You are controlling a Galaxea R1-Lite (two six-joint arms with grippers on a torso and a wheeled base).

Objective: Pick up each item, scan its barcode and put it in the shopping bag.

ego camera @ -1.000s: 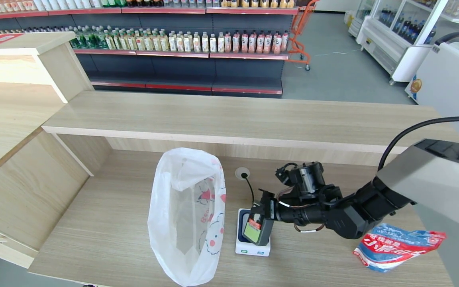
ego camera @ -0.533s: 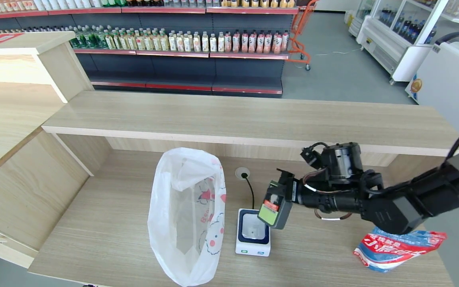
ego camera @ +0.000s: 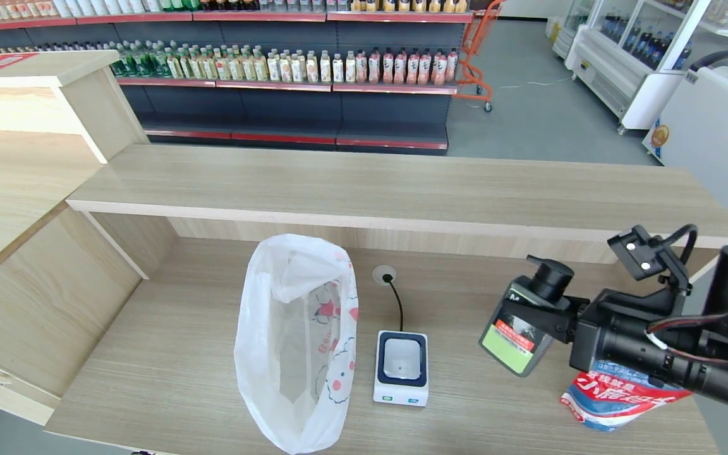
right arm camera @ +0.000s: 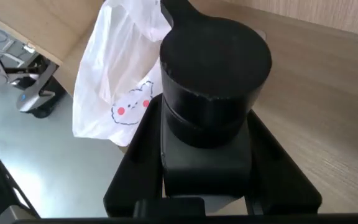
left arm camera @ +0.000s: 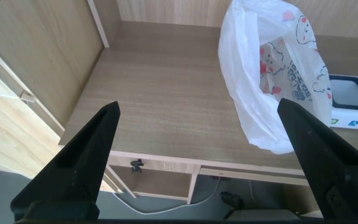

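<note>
Dark, black-capped bottle [ego camera: 519, 333] in right pincer [ego camera: 544, 316], apparently clear of scanner [ego camera: 402, 368]

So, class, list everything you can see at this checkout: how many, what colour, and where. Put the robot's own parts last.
bag: one, white with a cartoon print, standing open on the counter
scanner: one, white with a dark top, on the counter to the right of the bag
cable: one, black, from the scanner to a hole in the counter
bottle: one, dark with a black cap and a green and red label, held above the counter, to the right of the scanner
pouch: one, blue, red and white, at the counter's right end
counter: one, light wood
shelves: rows of bottles, behind
cart: one, orange, behind
right end effector: black, shut on the bottle
left end effector: black, open, back from the counter's near edge
</note>
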